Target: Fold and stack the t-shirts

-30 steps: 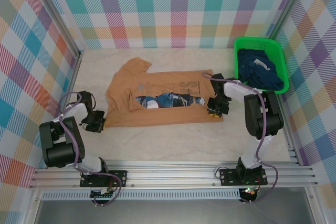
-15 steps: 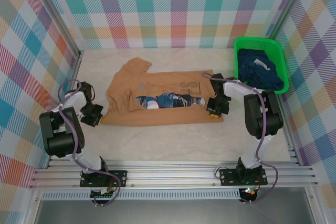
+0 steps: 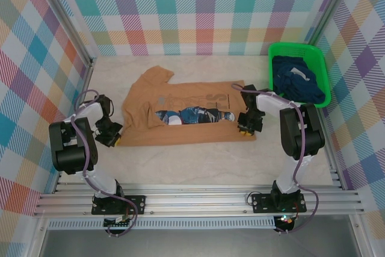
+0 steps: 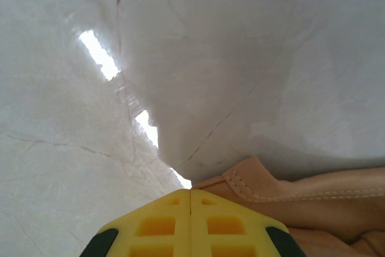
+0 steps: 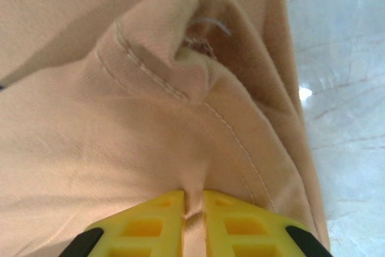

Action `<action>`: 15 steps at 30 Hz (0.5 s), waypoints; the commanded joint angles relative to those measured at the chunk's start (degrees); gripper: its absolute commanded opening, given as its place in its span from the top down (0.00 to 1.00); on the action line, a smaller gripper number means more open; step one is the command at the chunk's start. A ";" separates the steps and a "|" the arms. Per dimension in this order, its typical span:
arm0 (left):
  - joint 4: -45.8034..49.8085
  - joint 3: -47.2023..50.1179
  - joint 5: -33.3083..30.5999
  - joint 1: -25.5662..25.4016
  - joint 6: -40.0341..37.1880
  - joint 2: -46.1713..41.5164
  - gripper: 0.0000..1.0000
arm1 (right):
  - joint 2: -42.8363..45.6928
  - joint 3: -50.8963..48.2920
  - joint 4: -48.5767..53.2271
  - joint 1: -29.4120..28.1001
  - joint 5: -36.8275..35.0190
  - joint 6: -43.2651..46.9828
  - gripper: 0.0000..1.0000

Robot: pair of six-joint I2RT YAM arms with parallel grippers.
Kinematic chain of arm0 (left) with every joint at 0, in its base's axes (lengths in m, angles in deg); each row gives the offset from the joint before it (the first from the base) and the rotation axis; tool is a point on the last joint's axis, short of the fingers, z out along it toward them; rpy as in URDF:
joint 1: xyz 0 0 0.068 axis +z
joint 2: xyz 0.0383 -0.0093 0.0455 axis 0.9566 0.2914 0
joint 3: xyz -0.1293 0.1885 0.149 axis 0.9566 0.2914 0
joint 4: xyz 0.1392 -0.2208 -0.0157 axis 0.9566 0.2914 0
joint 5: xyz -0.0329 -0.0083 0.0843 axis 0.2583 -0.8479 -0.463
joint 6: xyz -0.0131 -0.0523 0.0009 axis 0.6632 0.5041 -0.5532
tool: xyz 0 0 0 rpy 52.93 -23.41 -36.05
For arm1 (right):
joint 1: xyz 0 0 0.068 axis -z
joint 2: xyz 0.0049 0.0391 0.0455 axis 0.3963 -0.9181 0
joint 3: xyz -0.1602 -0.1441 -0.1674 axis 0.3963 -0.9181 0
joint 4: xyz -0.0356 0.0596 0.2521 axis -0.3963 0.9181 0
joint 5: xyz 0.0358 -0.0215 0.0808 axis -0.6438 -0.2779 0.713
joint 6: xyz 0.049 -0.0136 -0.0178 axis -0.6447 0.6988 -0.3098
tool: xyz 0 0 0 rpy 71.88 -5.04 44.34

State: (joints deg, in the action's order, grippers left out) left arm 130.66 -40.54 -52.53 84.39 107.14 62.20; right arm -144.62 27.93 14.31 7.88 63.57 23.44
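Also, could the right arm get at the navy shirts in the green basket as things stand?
Probably not yet: the right gripper is pinching a fold of the tan-orange t-shirt. Once it lets go, likely yes: the basket sits close beside it, open-topped, the navy shirts uncovered.

We've got a pale marble-look table [image 3: 198, 161] here, kinda glossy with faint veins. Spread flat around the middle of it is the tan-orange t-shirt [image 3: 192, 97], print up, one sleeve poking toward 11 o'clock. At 2 o'clock a green mesh basket [image 3: 295, 45] sits in the corner.
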 commanded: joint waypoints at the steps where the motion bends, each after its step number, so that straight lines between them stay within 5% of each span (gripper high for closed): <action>1: 3.20 0.42 -2.46 -0.43 -0.95 -2.45 0.91 | 3.96 -0.60 3.35 0.04 0.27 0.20 0.82; 8: 7.62 -5.32 -7.11 -4.43 0.45 -9.94 0.71 | 10.68 0.86 4.13 0.02 -3.66 -0.97 0.75; 15: -1.62 -3.73 9.22 -12.29 4.36 -4.40 0.79 | 6.95 2.63 -1.30 -1.32 3.75 -4.23 0.78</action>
State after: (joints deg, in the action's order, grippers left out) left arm 132.19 -45.92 -50.85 74.31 109.34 54.31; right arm -135.39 29.09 15.28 7.45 63.79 21.69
